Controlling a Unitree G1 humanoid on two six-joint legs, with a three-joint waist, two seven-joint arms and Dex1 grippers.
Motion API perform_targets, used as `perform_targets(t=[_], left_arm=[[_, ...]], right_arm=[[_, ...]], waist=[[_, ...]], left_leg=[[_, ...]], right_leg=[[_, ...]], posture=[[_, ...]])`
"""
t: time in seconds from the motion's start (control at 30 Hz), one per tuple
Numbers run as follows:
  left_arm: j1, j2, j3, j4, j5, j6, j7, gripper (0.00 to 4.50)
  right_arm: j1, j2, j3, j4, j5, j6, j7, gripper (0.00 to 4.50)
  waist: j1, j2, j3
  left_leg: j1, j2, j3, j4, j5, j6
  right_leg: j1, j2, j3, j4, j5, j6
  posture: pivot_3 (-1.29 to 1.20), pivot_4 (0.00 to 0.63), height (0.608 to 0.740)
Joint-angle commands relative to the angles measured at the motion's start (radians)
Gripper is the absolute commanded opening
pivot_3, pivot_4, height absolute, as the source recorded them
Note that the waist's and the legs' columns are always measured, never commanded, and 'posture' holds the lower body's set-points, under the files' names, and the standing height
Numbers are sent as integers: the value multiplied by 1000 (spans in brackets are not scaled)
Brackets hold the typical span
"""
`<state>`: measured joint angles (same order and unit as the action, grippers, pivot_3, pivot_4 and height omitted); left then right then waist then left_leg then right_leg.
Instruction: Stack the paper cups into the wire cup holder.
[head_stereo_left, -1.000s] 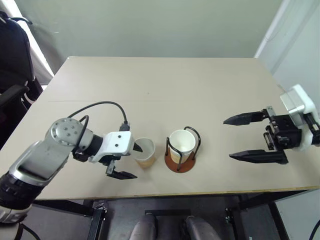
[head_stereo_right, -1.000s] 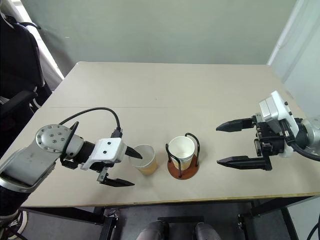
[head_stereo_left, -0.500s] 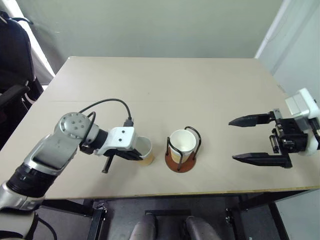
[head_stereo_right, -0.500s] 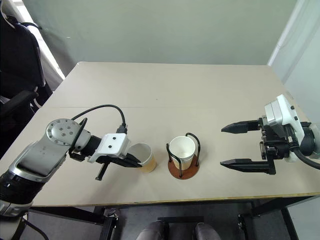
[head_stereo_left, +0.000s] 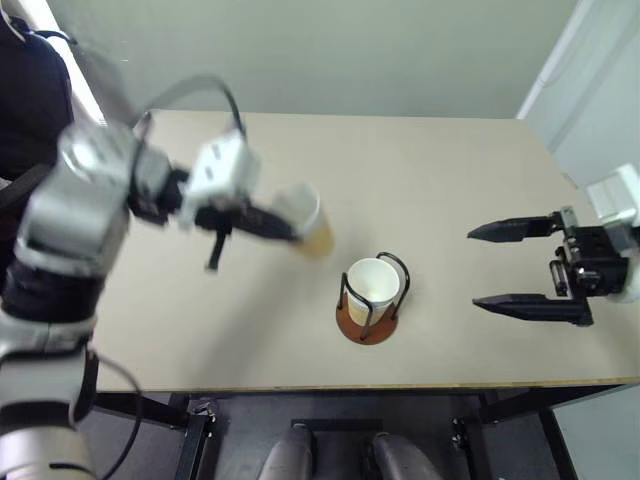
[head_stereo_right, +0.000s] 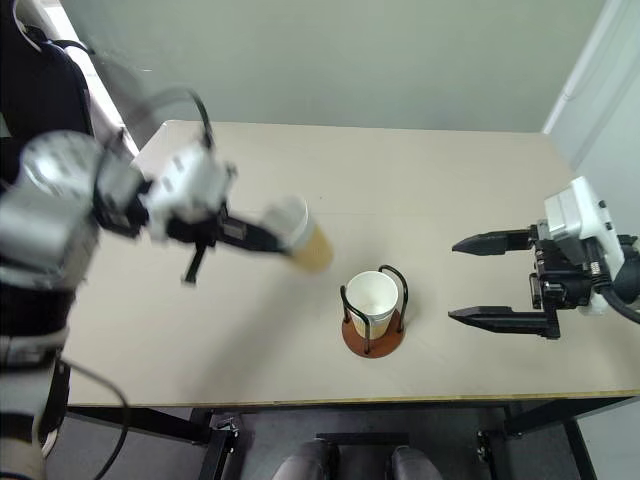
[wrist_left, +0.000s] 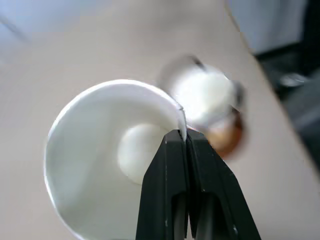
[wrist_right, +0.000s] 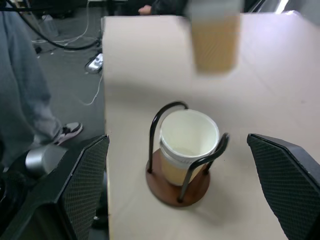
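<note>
Holding a paper cup (head_stereo_left: 305, 220) off the table (head_stereo_left: 430, 180), the left gripper (head_stereo_left: 283, 229) pinches its rim, jaws clenched on the cup wall.
Cup tilted, up and left of the wire cup holder (head_stereo_left: 370, 310), clear of it; holder stands near the table's front edge with a cup (head_stereo_left: 371, 287) seated inside; right gripper (head_stereo_left: 490, 266) released, jaws wide apart, well right of the holder.

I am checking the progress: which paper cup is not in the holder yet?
The cup pinched by its rim in the left gripper, held tilted in the air above the table. The other visible cup stands upright inside the wire holder.
</note>
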<state>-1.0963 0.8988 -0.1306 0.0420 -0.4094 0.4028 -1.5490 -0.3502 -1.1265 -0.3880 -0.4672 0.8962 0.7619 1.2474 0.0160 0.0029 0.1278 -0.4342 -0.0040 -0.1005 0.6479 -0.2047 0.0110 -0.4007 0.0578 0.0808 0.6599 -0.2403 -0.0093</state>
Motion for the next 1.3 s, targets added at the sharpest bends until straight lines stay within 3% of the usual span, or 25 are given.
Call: perform_targets(t=[0.03,0.23,0.57,1.07,1.3], left_arm=[[-109,-71,-11,110,0,-58,-56,17],[-204,-162,-147,169,-79,-163,-65,17],[-245,-58,-475,106,-253,-343,-65,17],[-244,-156,-527,211,-137,-470,-65,17],[-249,-142,-550,201,-152,-476,-65,17]], right_arm=[[3,-22,-37,-4,-6,-21,-3,4500],[3,-24,-34,-16,-21,-25,-44,4500],[72,-44,-116,-87,12,24,-102,4500],[121,-53,-191,-141,56,70,-153,4500],[133,-56,-200,-140,56,68,-155,4500]], waist=[[1,0,0],[1,0,0],[1,0,0],[3,0,1],[4,0,1]], left_leg=[[-1,0,0,0,0,0],[-3,-1,2,3,-2,4],[-5,-2,4,6,-4,7],[-10,-3,4,19,-8,12],[-11,-3,4,19,-9,13]], right_leg=[[0,0,0,0,0,1],[-1,-2,0,0,0,6],[-1,-3,1,-4,0,10],[0,-4,1,-4,2,15],[0,-4,1,-5,2,15]], posture=[[0,150,740],[0,150,740],[0,150,740],[0,150,740],[0,150,740]])
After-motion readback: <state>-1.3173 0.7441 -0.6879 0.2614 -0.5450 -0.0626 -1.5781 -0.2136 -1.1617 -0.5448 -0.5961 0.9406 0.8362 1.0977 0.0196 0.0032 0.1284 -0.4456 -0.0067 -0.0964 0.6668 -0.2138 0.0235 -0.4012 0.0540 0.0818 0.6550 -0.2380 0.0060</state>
